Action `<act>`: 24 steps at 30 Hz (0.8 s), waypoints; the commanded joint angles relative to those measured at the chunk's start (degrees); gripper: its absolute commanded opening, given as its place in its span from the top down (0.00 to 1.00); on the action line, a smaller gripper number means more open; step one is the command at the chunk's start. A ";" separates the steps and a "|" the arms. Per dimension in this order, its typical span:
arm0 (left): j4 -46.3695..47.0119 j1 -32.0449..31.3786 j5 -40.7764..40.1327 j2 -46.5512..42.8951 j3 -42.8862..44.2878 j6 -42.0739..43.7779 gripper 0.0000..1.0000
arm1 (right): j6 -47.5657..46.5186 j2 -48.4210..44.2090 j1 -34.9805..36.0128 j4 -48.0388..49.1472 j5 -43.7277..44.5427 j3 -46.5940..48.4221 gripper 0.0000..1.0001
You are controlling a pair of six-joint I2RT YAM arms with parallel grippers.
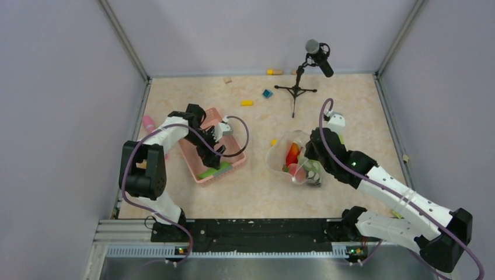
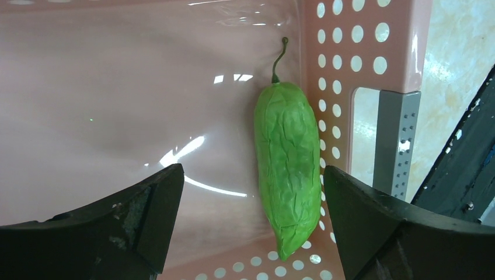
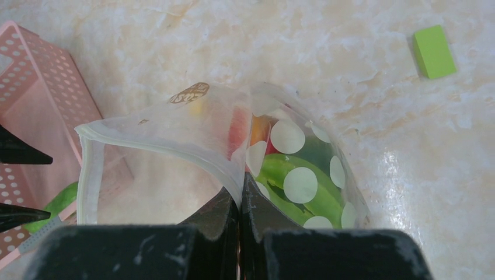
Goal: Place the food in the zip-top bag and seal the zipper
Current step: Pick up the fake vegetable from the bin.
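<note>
Green wrinkled toy cucumber (image 2: 287, 166) lies along the pink perforated plastic basket (image 2: 344, 58) wall, stem pointing away from the spread-open left gripper (image 2: 251, 175). Right gripper (image 3: 240, 198) is clenched on the clear dotted plastic bag (image 3: 157, 146).

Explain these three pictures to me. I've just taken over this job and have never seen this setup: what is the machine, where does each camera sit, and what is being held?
You are looking at two robot arms bolted to the near edge of a table. The overhead picture looks down from above and behind them. The other two pictures come from a camera on each wrist, so the dark wedges at the bottom are that arm's own claw.

The left claw hangs open inside the pink basket, with a long green cucumber between its fingers, not gripped.

The right claw is shut on the rim of the clear dotted bag, holding its mouth up and open. Red and green toy food already lies inside.

Farther back sit a yellow block and a microphone stand.
</note>
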 commanded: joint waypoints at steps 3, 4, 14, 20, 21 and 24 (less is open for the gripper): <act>0.10 -2.33 -0.30 1.72 -0.92 1.13 0.06 | -0.94 0.47 -0.18 0.77 2.91 2.89 1.00; 0.23 -2.68 -0.58 1.79 -1.23 1.00 0.06 | -0.96 0.49 -0.18 0.71 2.95 2.86 1.00; 4.07 -5.65 -5.33 2.01 -3.28 -0.61 0.12 | -1.51 0.40 -0.18 0.63 3.93 2.38 1.00; 4.23 -6.19 -6.73 3.04 -1.78 -1.85 0.33 | -1.64 0.51 -0.26 0.67 4.48 2.24 1.00; 4.10 -6.21 -6.68 3.02 -1.46 -1.83 0.37 | -1.76 0.40 -0.31 0.70 4.52 2.28 1.00; 3.97 -6.19 -6.57 2.95 -0.94 -1.75 0.55 | -2.28 0.45 -0.43 0.69 4.61 2.24 1.00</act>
